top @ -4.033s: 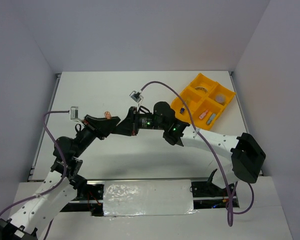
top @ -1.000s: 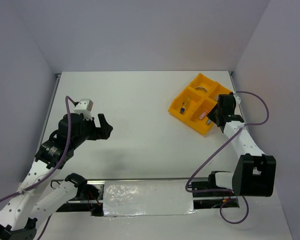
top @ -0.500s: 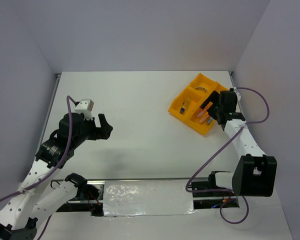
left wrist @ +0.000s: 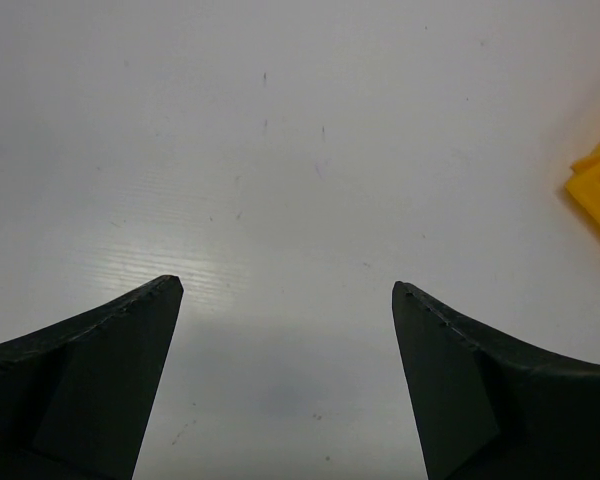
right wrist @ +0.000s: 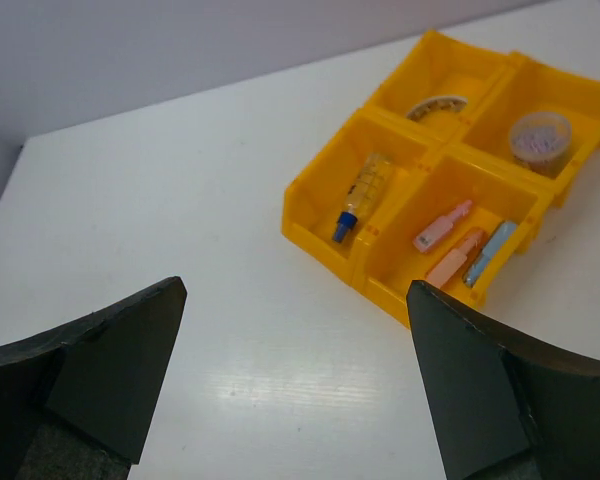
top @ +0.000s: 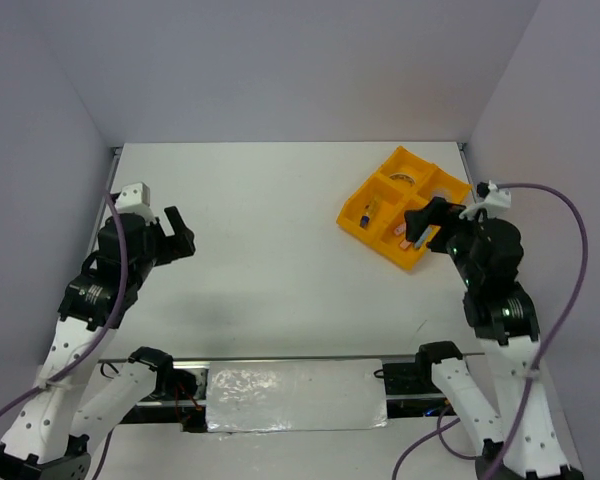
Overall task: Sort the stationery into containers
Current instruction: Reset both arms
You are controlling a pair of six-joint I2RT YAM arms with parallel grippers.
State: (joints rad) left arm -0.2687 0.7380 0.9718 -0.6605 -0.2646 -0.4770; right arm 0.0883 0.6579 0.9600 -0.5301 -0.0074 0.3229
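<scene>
Glossy yellow plastic tray [right wrist: 315,225] on a smooth white table [right wrist: 180,250].

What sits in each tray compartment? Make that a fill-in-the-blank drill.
The yellow tray has ___ compartments.
The compartment with the orange stick holds ___ sticks in all.
The left gripper and right gripper both stand ___, holding nothing.
Missing: four; three; open.

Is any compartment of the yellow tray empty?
None empty: the tape ring, grey-white round piece, clear-blue pen-like piece and three short sticks each occupy one tray compartment.
</scene>
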